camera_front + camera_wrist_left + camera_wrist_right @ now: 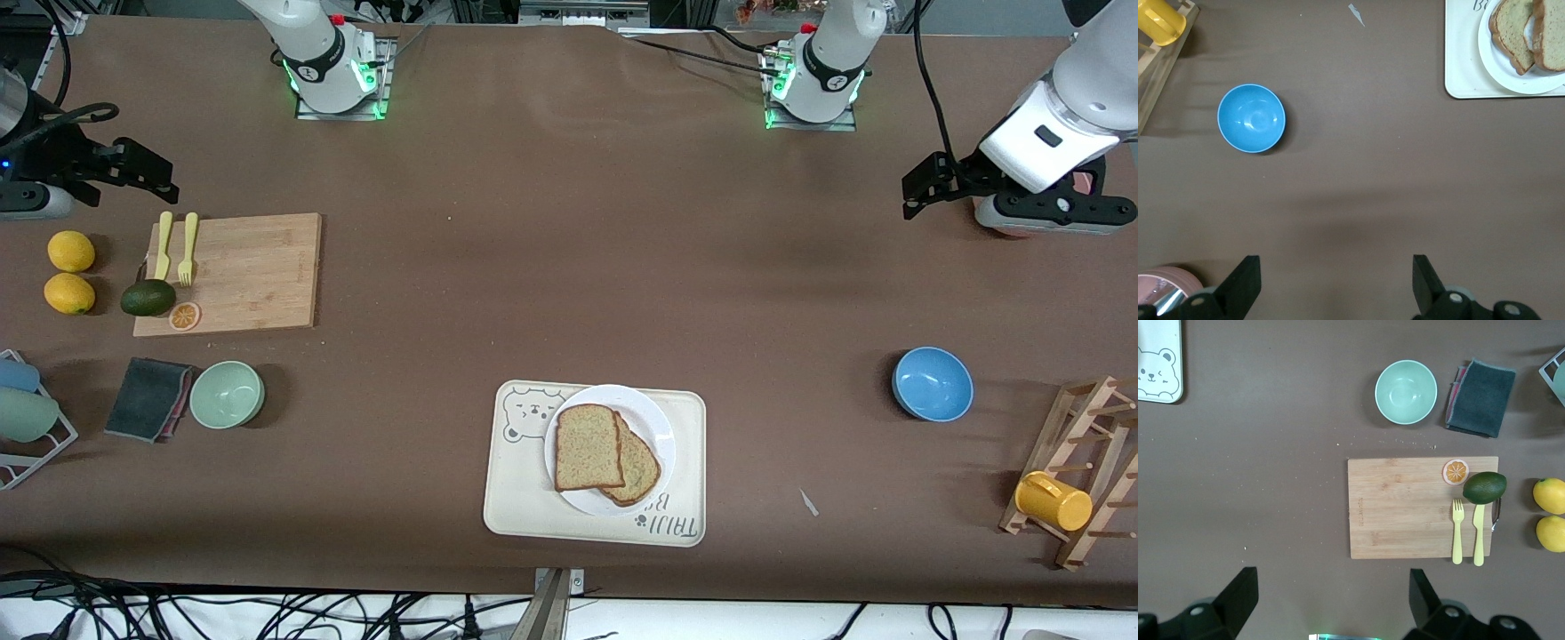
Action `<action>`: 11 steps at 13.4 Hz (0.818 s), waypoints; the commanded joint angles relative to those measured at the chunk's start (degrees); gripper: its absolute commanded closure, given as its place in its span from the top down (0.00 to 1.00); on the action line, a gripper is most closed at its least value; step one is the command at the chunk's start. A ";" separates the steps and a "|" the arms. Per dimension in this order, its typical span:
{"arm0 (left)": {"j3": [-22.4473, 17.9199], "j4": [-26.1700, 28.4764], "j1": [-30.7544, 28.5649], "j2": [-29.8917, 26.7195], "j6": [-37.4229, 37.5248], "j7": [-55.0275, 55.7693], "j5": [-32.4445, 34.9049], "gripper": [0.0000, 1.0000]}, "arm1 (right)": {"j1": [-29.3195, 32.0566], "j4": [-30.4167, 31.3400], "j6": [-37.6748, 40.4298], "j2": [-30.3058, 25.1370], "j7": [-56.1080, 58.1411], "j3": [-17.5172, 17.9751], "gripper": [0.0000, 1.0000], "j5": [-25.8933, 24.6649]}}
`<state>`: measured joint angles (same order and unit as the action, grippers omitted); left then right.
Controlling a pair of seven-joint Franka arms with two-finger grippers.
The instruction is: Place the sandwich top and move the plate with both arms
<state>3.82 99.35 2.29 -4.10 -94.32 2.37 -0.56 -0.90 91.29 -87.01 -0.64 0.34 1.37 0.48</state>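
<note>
The white plate [656, 428] sits on the cream bear tray [516, 498] near the table's front edge. The sandwich top [587, 447] lies flat on the plate, overlapping a second bread slice [642, 473]. In the left wrist view the sandwich top [1551, 33], the second slice [1510, 30], the plate [1501, 70] and the tray [1461, 60] show at the frame's corner. My left gripper [920, 191] [1337, 280] is open and empty over bare table at the left arm's end. My right gripper [147, 173] [1331, 600] is open and empty over the table beside the cutting board.
A blue bowl [932, 384] and a wooden rack with a yellow cup [1053, 500] stand toward the left arm's end. A cutting board [240, 267] with a fork and a knife, an avocado [148, 298], two lemons, a green bowl [227, 394] and a dark cloth [147, 400] lie toward the right arm's end.
</note>
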 commanded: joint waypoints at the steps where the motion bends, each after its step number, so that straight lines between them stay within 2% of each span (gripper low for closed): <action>1: 0.14 1.02 -0.53 -1.35 -0.34 0.26 -1.37 1.00 | 0.29 -0.50 2.01 -0.60 0.81 -0.05 1.00 0.22; 11: 0.40 0.66 -0.62 -1.26 0.81 0.35 -1.28 1.00 | 0.29 -0.50 2.02 -0.60 0.81 -0.05 1.00 0.22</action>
<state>4.13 99.35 2.04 -4.19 -94.09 2.38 -0.67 -0.90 91.29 -86.08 -0.64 0.34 1.37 0.48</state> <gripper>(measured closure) 0.000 0.000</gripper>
